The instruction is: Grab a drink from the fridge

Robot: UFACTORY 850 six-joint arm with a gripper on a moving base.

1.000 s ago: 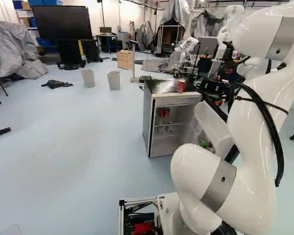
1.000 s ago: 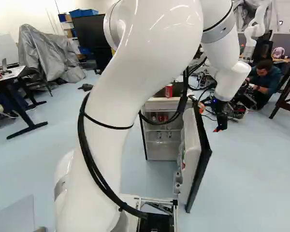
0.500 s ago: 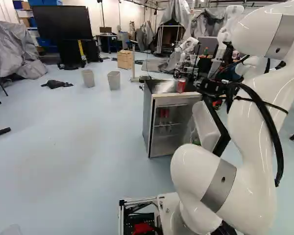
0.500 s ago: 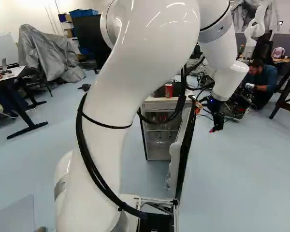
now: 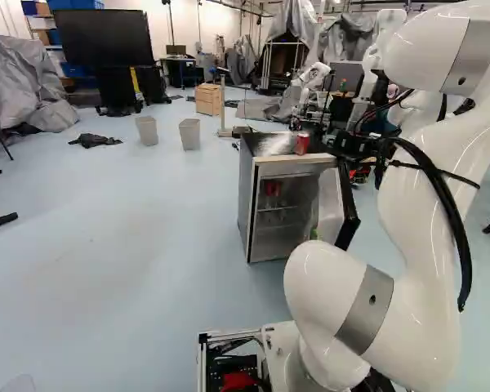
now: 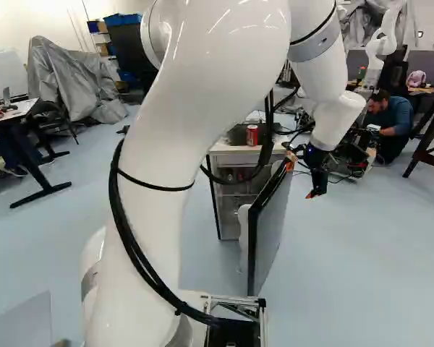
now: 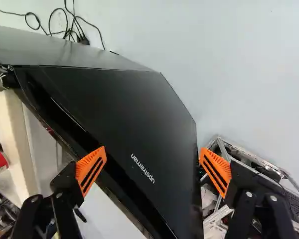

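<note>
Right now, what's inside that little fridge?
On a shelf of the small grey fridge stand red items, probably cans. The open black, white-lined door hides the interior's right side in the left base view; I can't tell what's there.

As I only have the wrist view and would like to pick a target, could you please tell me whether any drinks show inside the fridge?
Observer: Yes, the left base view shows red cans in the upper part of the fridge.

Operator: Thank you; could I reach them straight from here?

Observer: Probably not: in the right base view, the open door stands between the gripper and the shelves, with the gripper on its outer side.
</note>
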